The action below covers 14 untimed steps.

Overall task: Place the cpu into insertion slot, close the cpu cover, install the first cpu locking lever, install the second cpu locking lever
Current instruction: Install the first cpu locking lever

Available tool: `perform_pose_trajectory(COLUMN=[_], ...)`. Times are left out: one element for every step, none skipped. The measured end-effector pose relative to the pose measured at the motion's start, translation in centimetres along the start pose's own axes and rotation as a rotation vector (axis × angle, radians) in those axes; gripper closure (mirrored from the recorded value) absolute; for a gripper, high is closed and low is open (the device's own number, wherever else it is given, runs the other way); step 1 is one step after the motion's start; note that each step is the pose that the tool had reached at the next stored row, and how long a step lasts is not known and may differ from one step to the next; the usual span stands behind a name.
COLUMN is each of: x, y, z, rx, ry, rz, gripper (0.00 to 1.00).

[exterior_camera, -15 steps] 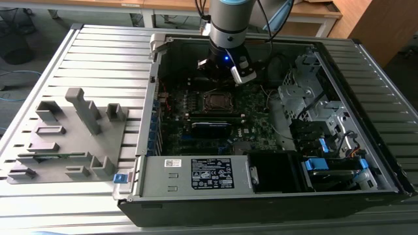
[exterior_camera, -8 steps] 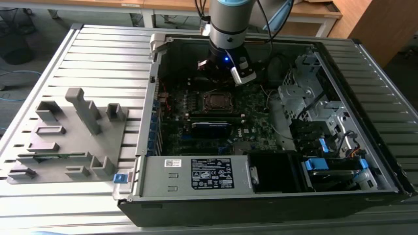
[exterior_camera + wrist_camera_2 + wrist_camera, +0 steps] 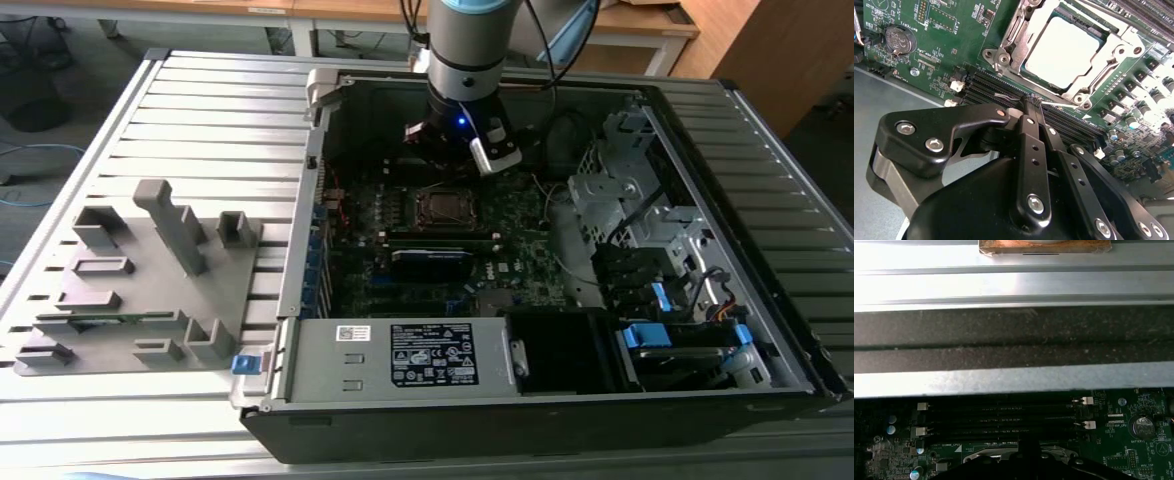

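Observation:
The cpu [image 3: 1061, 50] lies flat in the insertion slot [image 3: 441, 207], its silvery face showing through the window of the cpu cover [image 3: 1118, 54], which is down over it. My gripper [image 3: 1029, 101] hovers just beside the socket, over the black memory slots [image 3: 989, 82], with its black fingers [image 3: 1030, 150] pressed together. A thin silvery locking lever end [image 3: 1005, 95] sticks out right at the fingertips; I cannot tell whether it is pinched or only touched. In the exterior view the gripper [image 3: 451, 160] sits on the far side of the socket, inside the open computer case.
The case's metal wall [image 3: 1014, 380] rises close behind the memory slots [image 3: 1004, 415]. A coin battery [image 3: 899, 39] sits on the board. A power supply [image 3: 400, 355] and drive cages [image 3: 641, 230] crowd the case. A grey fixture tray [image 3: 147, 280] lies at the exterior view's left.

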State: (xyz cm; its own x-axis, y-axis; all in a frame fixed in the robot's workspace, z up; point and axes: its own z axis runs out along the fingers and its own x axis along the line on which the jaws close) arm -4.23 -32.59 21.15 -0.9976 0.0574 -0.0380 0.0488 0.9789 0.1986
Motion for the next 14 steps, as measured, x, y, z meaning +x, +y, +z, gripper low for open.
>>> perform_pose_trajectory(x=[0.00,0.00,0.00,0.00,0.00,0.00,0.00,0.01,0.01,0.01,0.01,0.01,0.01,0.01], y=[0.00,0.00,0.00,0.00,0.00,0.00,-0.01,-0.01,-0.01,-0.01,-0.01,-0.02,-0.02,-0.02], z=[0.00,0.00,0.00,0.00,0.01,0.02,0.03,0.03,0.04,0.06,0.08,0.08,0.08,0.08], rx=[0.0000,0.0000,0.0000,0.0000,0.0000,-0.0002,-0.0001,-0.0001,-0.0002,-0.0003,-0.0005,-0.0004,-0.0002,-0.0003], ry=[-0.0001,-0.0001,-0.0001,-0.0003,-0.0006,-0.0010,-0.0011,-0.0011,-0.0012,-0.0016,-0.0024,-0.0026,-0.0026,-0.0027], rz=[0.000,0.000,0.000,0.000,0.000,0.000,0.000,0.000,0.000,0.000,0.000,0.000,0.000,0.000], gripper=[0.89,0.89,0.89,0.89,0.89,0.89,0.89,0.89,0.89,0.89,0.89,0.89,0.89,0.89])
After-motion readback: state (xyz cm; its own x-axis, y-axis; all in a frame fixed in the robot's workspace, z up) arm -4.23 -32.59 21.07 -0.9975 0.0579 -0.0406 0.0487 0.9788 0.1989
